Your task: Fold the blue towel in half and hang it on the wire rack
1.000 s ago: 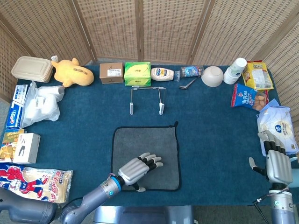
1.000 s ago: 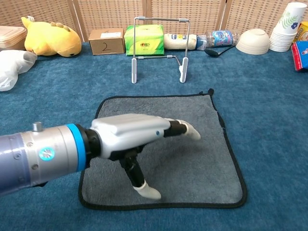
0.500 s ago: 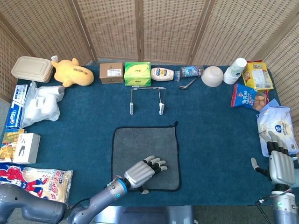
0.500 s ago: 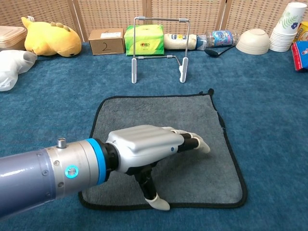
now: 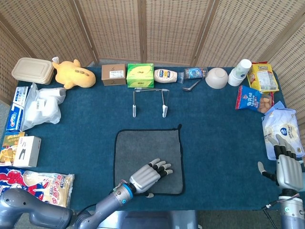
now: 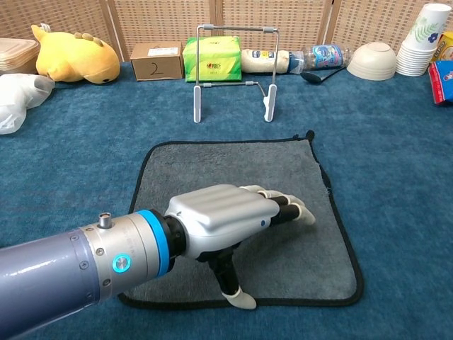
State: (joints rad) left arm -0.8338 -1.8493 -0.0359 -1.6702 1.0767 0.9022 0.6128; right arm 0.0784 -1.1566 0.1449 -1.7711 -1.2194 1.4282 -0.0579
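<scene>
The towel (image 5: 147,152) (image 6: 233,177) lies flat and unfolded on the table's front middle; it looks grey with a black hem. My left hand (image 5: 147,175) (image 6: 230,216) hovers flat, palm down, over its front edge, fingers spread toward the right, thumb pointing down near the hem, holding nothing. The wire rack (image 5: 149,101) (image 6: 233,71) stands upright behind the towel, bare. My right hand (image 5: 286,169) stays at the table's right front edge with fingers extended and nothing in it; the chest view does not show it.
Along the back stand a cardboard box (image 5: 113,74), green tissue box (image 5: 140,75), bottle (image 5: 166,75), bowl (image 5: 217,78) and paper cups (image 5: 239,71). Snack bags (image 5: 252,99) lie on the right. A yellow plush (image 5: 72,74), plastic bag (image 5: 43,105) and packets (image 5: 35,185) fill the left.
My left hand has slid nearer the front and slightly right over the towel, toward its front hem. The right hand has barely moved. The towel has not moved.
</scene>
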